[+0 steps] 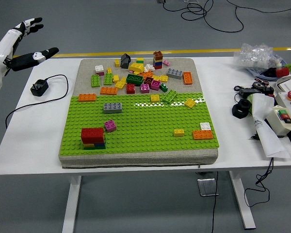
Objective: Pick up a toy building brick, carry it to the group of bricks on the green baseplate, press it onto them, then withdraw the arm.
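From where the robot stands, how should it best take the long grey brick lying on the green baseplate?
Grip the long grey brick across its two long sides, coming from above. It lies flat, studs up, alone on the green baseplate, so both sides look free. The open left hand, above the table's far left corner, is probably the nearer one.

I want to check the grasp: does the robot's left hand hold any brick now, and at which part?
Nothing is held. The left hand is above the table's far left corner, fingers spread, empty. The bricks lie on the mat and green baseplate.
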Available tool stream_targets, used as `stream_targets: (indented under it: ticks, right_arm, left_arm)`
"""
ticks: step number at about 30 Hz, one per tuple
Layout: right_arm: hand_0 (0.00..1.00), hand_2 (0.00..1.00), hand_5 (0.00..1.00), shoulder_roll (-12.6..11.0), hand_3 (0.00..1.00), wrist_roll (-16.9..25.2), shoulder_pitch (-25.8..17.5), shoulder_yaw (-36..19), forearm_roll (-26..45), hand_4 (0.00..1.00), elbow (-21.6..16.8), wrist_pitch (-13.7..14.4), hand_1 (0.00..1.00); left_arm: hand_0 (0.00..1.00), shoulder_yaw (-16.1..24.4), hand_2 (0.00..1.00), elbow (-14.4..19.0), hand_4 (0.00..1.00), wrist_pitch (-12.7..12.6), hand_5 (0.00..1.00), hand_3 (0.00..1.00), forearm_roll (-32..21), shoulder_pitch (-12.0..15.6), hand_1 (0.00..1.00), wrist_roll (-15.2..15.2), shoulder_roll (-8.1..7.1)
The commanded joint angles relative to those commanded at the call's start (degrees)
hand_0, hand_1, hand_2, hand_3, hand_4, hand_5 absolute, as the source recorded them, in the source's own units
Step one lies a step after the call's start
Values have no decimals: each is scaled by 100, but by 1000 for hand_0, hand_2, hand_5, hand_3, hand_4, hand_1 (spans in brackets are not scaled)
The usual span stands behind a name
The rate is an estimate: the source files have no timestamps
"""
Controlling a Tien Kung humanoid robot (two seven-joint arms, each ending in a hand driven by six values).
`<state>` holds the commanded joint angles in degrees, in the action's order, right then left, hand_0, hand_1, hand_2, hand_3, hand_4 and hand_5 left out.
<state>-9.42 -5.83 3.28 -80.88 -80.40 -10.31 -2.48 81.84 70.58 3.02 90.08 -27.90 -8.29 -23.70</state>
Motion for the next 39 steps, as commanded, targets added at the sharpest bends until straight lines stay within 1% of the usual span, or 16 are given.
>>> stream_targets:
  ticks: [29,39]
  right_arm:
    - [767,755,698,-1,724,5,-4,56,-5,960,0,-16,711]
    - [767,755,694,8,721,12,-5,63,32,958,0,-17,710]
  left_arm:
    - [998,-6,927,-11,953,-13,522,926,113,-11,927,19,-2]
    - [998,-19,926,-33,941,-25,509,925,201,-59,927,32,87]
